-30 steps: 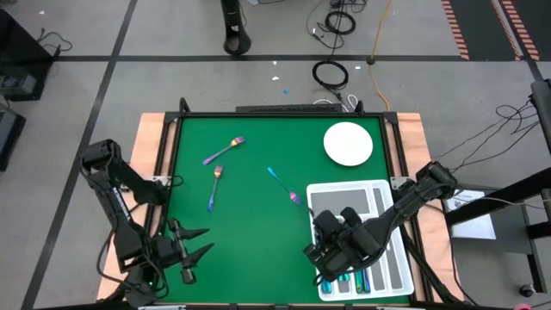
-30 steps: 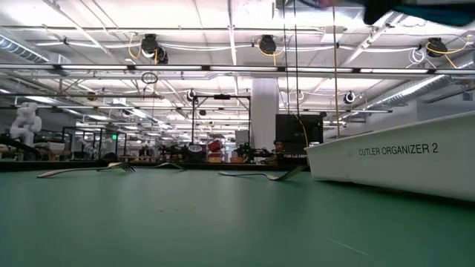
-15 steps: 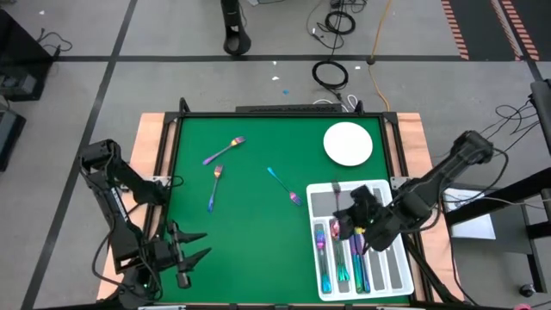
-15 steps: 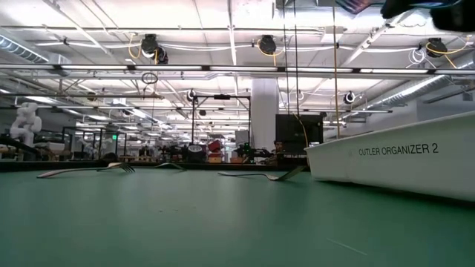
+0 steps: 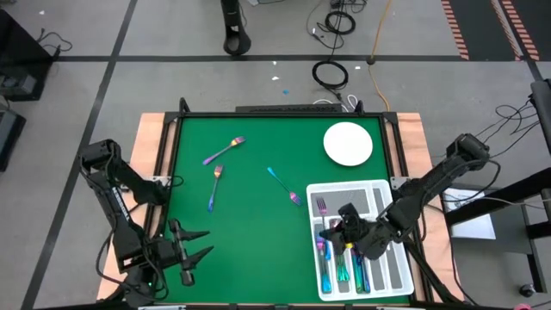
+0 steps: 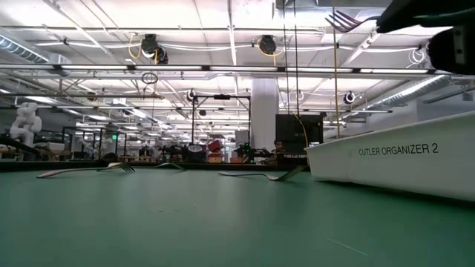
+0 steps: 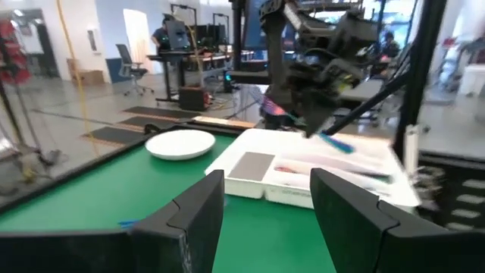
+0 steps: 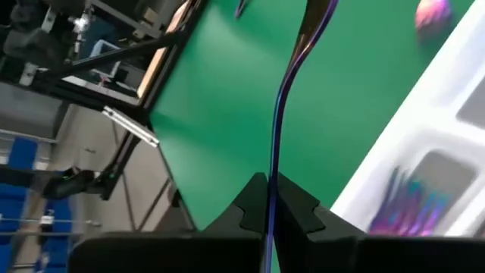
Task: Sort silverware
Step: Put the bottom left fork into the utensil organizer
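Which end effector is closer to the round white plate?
The right end effector, over the tray just below the plate. The left end effector waits at the table's opposite near corner.

Left tool (image 7: 267, 220) fingers apart; beyond, white plate (image 7: 180, 143), white tray (image 7: 318, 171), right arm (image 7: 322, 57) above tray.

**Lighting and picture quality: even overhead light, motion blur on both wrist cameras**

High view: bright, flat illumination; the green table (image 5: 250, 224) shows only faint, short shadows under the arms, and the white plate (image 5: 348, 144) is nearly washed out.

Low view: light comes from the rows of ceiling fixtures (image 6: 223, 44), which flare; the near table surface is soft, and the dark arm (image 6: 427, 15) at the upper edge is out of focus.

Left wrist view: the far arm and the white tray (image 7: 326, 163) are smeared (motion blur), with bright windows behind.

Right wrist view: the held fork (image 8: 292, 83) is sharp near the fingers and blurred farther out; the tray contents are indistinct.
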Available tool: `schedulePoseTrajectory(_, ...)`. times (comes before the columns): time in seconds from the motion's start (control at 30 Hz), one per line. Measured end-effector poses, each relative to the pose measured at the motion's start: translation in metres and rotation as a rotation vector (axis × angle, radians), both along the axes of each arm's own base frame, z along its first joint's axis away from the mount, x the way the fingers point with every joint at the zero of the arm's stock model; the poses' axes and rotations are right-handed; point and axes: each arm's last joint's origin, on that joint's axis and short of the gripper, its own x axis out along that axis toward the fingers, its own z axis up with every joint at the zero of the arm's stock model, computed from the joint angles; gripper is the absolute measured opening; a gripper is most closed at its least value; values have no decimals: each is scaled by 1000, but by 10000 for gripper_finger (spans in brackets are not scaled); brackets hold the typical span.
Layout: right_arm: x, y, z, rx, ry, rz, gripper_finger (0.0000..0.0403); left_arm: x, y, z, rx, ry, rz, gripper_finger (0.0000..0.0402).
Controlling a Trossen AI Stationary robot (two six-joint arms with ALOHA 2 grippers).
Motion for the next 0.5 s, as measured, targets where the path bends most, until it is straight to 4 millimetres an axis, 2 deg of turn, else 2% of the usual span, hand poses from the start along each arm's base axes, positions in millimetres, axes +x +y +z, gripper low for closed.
schedulePoseTrajectory(0.27, 6, 28, -23, 76, -12, 2, 0, 11, 16, 0, 88, 64, 42, 199)
schedulePoseTrajectory(0.5, 6, 39, -33, 126, -18, -11, 0, 21, 36, 7, 58, 189, 6, 199)
